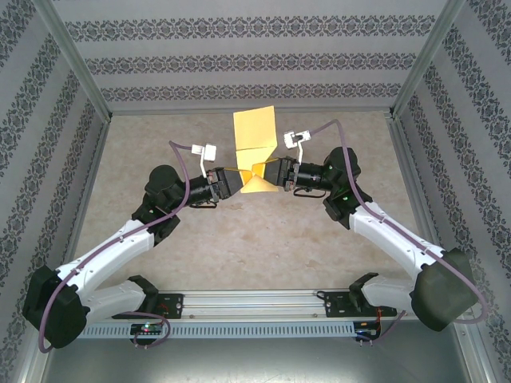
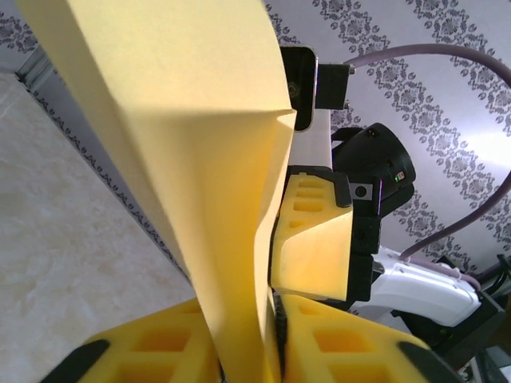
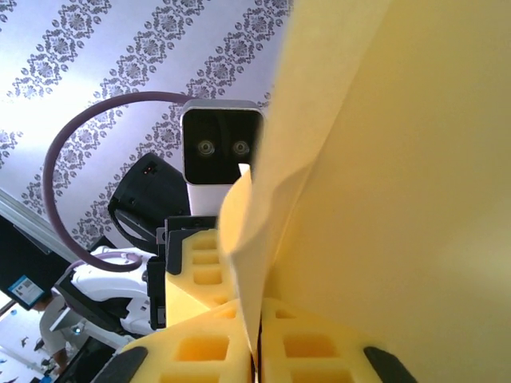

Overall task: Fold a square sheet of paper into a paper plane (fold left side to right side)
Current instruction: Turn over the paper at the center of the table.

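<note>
The left arm [image 1: 120, 247] and right arm [image 1: 391, 231] meet over the middle of the beige counter [image 1: 263, 247]. The creased yellow paper [image 1: 254, 136] stands up between them. Left jaws pinch its lower part, and right jaws clamp it from the opposite side.

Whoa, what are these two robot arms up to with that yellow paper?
Two robot arms are working together on a yellow sheet of paper, folding it into a paper plane. The left gripper and the right gripper meet over the middle of the table, each pinching the sheet near its lower end. The paper has creases in it, and most of it stands free beyond the grippers. It is not a finished plane yet.
</note>
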### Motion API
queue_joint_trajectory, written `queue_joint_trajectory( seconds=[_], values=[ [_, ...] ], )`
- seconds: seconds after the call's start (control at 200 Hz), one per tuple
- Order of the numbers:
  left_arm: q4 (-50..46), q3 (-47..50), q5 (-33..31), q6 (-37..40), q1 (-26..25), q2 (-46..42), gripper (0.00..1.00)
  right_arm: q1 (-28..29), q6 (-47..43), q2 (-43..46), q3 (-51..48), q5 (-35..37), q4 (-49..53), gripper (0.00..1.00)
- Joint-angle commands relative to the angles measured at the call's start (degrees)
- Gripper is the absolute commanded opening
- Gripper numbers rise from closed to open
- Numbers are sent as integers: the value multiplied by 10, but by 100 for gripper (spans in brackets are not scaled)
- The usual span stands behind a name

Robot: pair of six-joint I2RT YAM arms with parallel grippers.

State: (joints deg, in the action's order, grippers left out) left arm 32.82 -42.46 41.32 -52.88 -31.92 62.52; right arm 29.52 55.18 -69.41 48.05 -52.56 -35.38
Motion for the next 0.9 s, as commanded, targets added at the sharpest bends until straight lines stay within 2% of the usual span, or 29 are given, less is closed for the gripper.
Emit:
queue_joint_trajectory(
  seconds=[0.0,0.105,0.235,0.36,0.4,0.52,0.599,0.659,0.744,0.819,0.894],
  values=[
    [-6,-14,-12,22,-9,-10,17,4,-26,20,0,-2,19,17],
    [-55,-13,-30,52,-11,-20,12,-6,-66,41,2,11,86,29],
    [-134,-11,-70,106,-13,-39,9,-38,-133,80,-1,45,223,41],
    [-253,-22,-131,182,-19,-63,5,-88,-200,130,-10,104,367,51],
    [-301,-29,-161,213,-25,-68,3,-102,-225,149,-11,143,419,53],
    [-450,-56,-304,291,-75,-71,0,-113,-312,194,5,331,586,68],
    [-555,-88,-438,320,-129,-49,0,-120,-334,211,9,454,658,77],
    [-626,-117,-534,321,-169,-17,0,-128,-340,223,5,520,688,84],
    [-728,-165,-673,297,-224,46,0,-138,-339,241,-7,573,702,97],
    [-838,-222,-778,241,-259,121,0,-146,-339,259,-24,595,698,98],
    [-948,-279,-843,170,-282,202,0,-152,-335,274,-34,609,698,98]
  ],
)
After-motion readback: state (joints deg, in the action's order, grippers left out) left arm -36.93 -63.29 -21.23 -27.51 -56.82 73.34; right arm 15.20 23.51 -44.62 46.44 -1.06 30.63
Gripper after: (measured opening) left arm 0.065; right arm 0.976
